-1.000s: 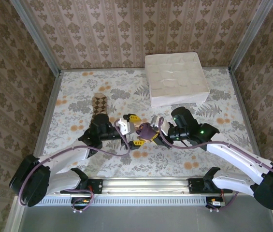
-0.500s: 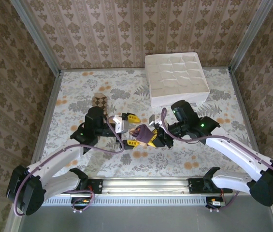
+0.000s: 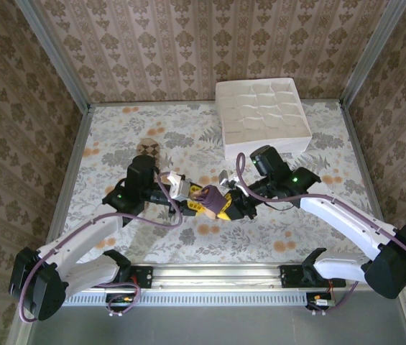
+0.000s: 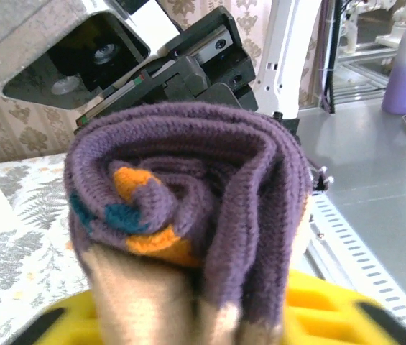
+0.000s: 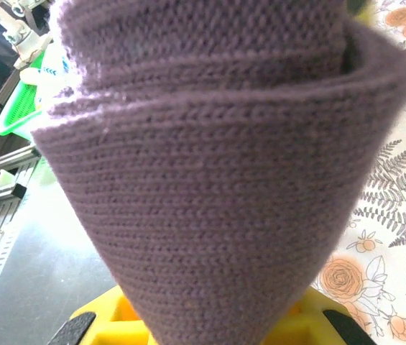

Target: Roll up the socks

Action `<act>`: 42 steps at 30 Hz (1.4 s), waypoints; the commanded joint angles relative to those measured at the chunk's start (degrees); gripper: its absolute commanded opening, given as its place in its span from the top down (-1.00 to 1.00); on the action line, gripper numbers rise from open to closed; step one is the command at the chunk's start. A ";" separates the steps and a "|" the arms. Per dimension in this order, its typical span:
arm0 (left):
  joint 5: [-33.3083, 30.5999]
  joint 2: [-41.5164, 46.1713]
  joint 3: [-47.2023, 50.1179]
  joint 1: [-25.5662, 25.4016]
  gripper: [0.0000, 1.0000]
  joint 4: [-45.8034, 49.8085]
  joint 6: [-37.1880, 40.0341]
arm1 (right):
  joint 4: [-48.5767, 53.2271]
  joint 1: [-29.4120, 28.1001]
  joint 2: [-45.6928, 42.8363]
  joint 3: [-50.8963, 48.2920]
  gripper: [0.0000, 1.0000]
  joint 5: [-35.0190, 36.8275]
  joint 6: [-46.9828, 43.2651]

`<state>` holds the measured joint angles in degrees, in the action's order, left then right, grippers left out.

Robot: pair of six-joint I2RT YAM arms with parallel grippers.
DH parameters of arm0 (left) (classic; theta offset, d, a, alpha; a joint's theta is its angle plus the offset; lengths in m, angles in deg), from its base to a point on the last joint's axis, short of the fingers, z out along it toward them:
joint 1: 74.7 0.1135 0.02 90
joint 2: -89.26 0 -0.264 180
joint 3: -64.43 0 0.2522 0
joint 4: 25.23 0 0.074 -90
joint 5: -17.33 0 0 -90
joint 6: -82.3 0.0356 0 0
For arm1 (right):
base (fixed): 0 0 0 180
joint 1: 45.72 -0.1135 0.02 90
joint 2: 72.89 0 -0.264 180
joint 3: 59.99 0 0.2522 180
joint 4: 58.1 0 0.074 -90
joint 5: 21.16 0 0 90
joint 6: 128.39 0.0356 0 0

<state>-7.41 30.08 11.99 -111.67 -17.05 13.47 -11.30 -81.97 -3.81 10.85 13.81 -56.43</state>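
Two grippers meet over the middle of the table [image 3: 188,136], and the purple sock [image 3: 213,200] is bridged between them as a tight bundle. Left gripper [image 3: 197,205] comes in from the left and is closed down on the sock's left end. The left wrist view shows tan fabric pinched between yellow fingers [image 4: 346,316]. Above them the rolled end faces the camera, a purple spiral with orange and teal patches at its core. Right gripper [image 3: 228,207] comes in from the right and is likewise clamped on the sock. In the right wrist view, plain purple knit rises as a widening cone out of its own yellow fingers [image 5: 307,316], with flowered tabletop to the right. The bundle appears to sit clear of the table, though the top view does not settle this. Argyle sock [image 3: 148,149] lies flat on the table beyond the left arm, its near end hidden under that arm, and is apart from both grippers. White box [image 3: 264,118] with many small cells stands at the far right of the table, well apart from the purple sock.
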 commanded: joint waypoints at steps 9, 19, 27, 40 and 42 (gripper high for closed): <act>-6.33 1.59 -3.87 1.72 1.00 0.79 -0.34 | -9.40 2.76 -1.30 -0.87 -0.25 3.80 5.30; -29.01 -2.08 -10.50 2.51 1.00 8.22 3.13 | -14.40 9.81 -8.72 -3.60 -0.49 29.91 10.92; -40.33 -17.44 -23.94 2.13 1.00 9.06 4.14 | -13.23 17.32 0.35 1.04 -0.36 58.28 26.57; -48.41 -49.07 -52.18 0.37 1.00 9.94 3.38 | -1.33 25.20 30.01 26.82 -0.05 57.18 34.64; -49.28 -54.53 -57.71 0.23 1.00 11.46 3.40 | -1.10 25.86 33.76 29.49 0.06 56.55 35.03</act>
<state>-54.32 -19.64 -39.57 -111.10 -7.04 16.38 -15.19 -56.83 26.00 37.06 70.58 -22.86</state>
